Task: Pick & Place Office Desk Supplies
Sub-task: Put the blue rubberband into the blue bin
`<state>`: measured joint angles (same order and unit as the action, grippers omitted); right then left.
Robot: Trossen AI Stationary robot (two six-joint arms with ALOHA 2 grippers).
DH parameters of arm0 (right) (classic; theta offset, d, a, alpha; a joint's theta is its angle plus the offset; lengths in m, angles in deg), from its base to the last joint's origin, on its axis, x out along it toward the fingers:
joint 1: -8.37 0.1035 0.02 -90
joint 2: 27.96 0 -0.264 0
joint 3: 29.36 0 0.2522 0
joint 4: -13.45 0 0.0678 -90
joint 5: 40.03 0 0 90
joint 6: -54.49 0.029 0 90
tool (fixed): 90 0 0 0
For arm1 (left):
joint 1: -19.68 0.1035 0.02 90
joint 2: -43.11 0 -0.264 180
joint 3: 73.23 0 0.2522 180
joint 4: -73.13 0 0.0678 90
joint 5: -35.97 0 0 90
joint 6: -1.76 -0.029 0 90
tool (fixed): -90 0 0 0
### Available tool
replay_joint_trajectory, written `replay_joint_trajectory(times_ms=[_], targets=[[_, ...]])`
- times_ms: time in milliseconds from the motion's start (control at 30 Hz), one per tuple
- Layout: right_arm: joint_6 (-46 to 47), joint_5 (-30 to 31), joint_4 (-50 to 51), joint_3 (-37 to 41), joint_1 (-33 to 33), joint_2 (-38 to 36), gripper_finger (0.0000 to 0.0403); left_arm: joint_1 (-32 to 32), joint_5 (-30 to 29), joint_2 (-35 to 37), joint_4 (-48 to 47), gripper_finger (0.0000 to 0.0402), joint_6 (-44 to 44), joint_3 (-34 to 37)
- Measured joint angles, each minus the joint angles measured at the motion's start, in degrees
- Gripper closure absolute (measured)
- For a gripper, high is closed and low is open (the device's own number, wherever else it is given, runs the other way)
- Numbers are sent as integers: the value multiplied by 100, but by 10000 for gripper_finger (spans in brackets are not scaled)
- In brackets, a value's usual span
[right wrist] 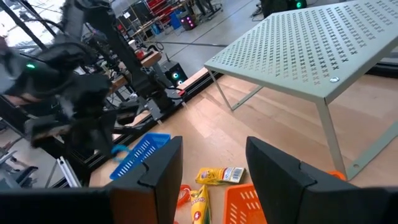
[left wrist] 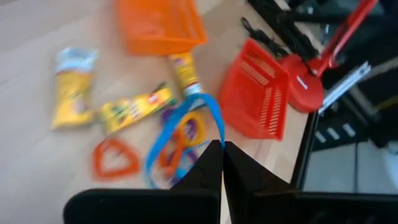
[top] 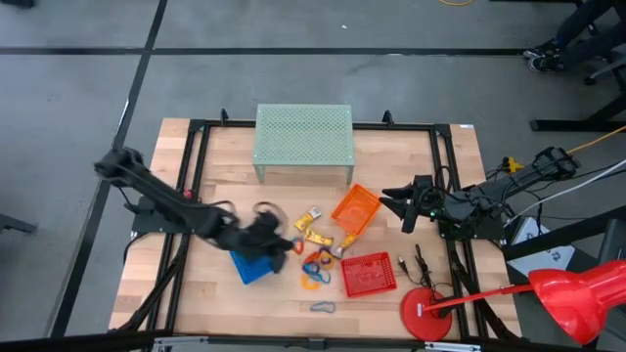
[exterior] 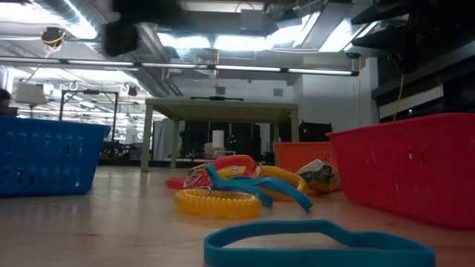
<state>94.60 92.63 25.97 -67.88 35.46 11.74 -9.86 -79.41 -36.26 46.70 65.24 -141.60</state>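
Left wrist view shows the left gripper (left wrist: 222, 163) fingers pinching a thin blue loop (left wrist: 180, 134); best carry it level toward the blue plastic basket (top: 252, 266) while right fingers (right wrist: 273, 168) stay spread.

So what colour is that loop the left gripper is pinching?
Blue: the loop hangs from the left gripper, clearest in the left wrist view.

No text, label or number is legible on anything here.

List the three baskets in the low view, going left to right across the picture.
Blue basket → orange basket → red basket.
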Motion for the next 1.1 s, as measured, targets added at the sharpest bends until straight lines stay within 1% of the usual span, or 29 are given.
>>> replay_joint_trajectory(times_ms=[67,133,300,400,533,633,833,967,1100], targets=[[58,38,1,0,-2,0,225,-208,-259,532,232,400,418,612],[110,84,2,0,0,4,225,-399,-412,996,269,400,785,1068],[145,280,16,0,0,20,225,-726,-497,1808,215,400,1146,1808],[231,433,17,0,-1,20,225,-799,-420,2102,219,399,1251,2161],[379,629,22,0,-1,20,225,-798,-16,2247,221,391,1401,2474],[449,747,23,0,-1,20,225,-799,293,2236,156,376,1392,2531],[555,947,37,0,0,20,225,-790,442,2218,134,327,1238,2528],[595,957,48,0,-1,20,225,-798,494,2217,124,293,1187,2528],[437,935,111,0,-2,20,225,-798,702,2216,-7,260,1203,2528]])
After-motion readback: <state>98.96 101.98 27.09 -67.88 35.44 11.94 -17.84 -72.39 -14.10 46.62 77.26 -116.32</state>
